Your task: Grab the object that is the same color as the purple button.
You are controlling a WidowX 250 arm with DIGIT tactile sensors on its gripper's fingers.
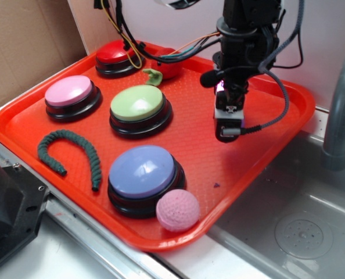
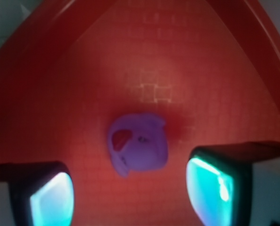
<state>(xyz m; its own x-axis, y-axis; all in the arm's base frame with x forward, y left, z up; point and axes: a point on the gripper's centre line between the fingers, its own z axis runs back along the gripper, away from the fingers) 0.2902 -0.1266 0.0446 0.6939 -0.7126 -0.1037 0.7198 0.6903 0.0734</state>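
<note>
In the wrist view, the tiny purple duck [image 2: 139, 147] with a red-orange beak lies on the red tray [image 2: 187, 56], just ahead of the gap between my two fingers. My gripper [image 2: 135, 197] is open with nothing between its pads [image 2: 210, 188]. From outside, the gripper [image 1: 228, 135] hangs over the tray's right half, pointing down. The duck is hidden behind it. The purple button [image 1: 142, 172] sits near the tray's front edge, left of the gripper.
On the tray [image 1: 265, 145] also stand a green button [image 1: 137, 104], a pink button [image 1: 69, 92] and a red button [image 1: 115, 54]. A pink knitted ball [image 1: 178, 210], a dark green knitted rope [image 1: 68, 150] and a red fruit toy [image 1: 164, 68] lie there too. A sink [image 1: 300, 226] is to the right.
</note>
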